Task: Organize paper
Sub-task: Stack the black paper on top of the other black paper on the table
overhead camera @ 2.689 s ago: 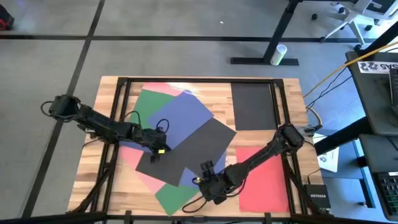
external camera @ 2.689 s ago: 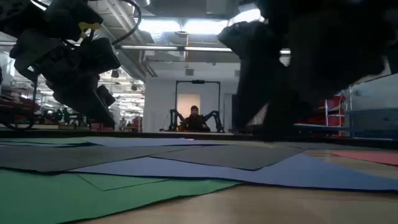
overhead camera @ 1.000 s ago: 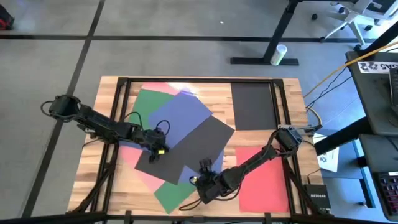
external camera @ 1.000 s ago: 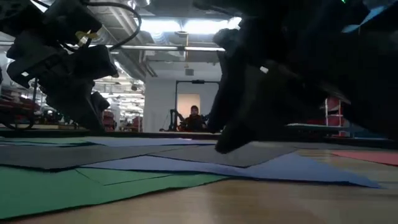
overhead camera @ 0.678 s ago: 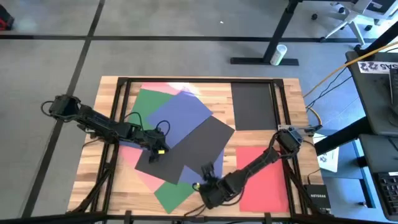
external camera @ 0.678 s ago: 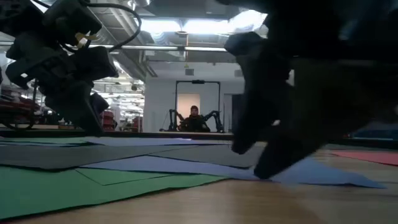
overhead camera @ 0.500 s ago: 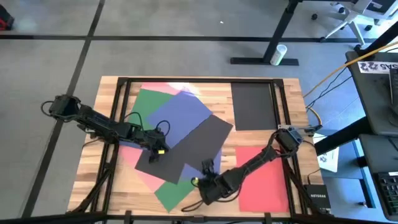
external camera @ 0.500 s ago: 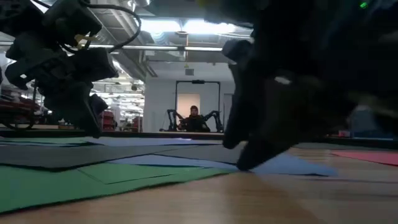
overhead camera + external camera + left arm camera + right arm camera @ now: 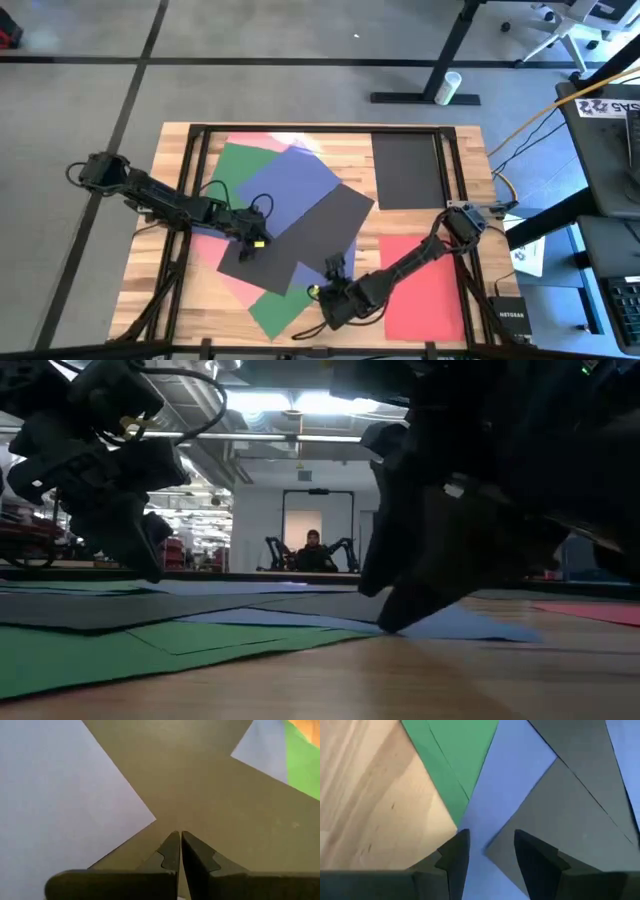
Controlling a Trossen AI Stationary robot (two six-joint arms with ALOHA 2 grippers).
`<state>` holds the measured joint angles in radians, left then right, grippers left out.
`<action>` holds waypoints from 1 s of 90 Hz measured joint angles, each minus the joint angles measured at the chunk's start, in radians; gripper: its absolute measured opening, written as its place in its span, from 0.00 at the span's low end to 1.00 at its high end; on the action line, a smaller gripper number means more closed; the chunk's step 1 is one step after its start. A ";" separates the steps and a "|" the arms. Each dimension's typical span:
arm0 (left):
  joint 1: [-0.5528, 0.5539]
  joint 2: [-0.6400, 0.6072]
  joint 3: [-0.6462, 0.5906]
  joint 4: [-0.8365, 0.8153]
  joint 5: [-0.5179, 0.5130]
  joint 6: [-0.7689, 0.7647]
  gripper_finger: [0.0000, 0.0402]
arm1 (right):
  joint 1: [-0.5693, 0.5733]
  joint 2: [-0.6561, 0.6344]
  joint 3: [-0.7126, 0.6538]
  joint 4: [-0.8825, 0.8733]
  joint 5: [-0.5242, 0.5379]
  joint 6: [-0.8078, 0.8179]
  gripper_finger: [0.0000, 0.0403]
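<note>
The left gripper (image 9: 247, 249), fingers together, pins the black sheet (image 9: 300, 240) mid-table, probably so the right gripper (image 9: 322, 290), fingers apart, can catch the blue corner (image 9: 485, 835) near the front edge.

The table (image 9: 420, 220) is showing as pale wood planks with visible grain, its surface smooth and catching a soft sheen at the near edge in the low view. The paper sheets are lying matt and thin: the black sheet (image 9: 300, 240) is looking dull and faintly speckled, the blue sheet (image 9: 295, 185) smooth and flat-toned, the green sheet (image 9: 275, 310) creased along a fine line, the red sheet (image 9: 425, 290) plain and unglossy. The right gripper (image 9: 489, 851) is looking like dark matt plastic with moulded ridges, as is the left gripper (image 9: 180, 851).
</note>
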<state>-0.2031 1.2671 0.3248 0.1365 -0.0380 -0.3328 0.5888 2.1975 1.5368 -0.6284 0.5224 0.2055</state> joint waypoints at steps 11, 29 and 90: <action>0.000 0.000 0.000 0.000 0.000 0.001 0.00 | -0.002 0.000 0.000 -0.044 0.005 0.032 0.36; 0.000 0.000 0.000 0.001 0.000 0.000 0.00 | -0.007 0.000 0.000 -0.072 0.052 0.057 0.36; -0.007 0.000 0.000 0.009 0.000 -0.007 0.00 | -0.029 0.000 0.000 -0.070 0.112 0.078 0.09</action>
<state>-0.2101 1.2671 0.3248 0.1454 -0.0380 -0.3400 0.5601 2.1975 1.5364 -0.6979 0.6340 0.2831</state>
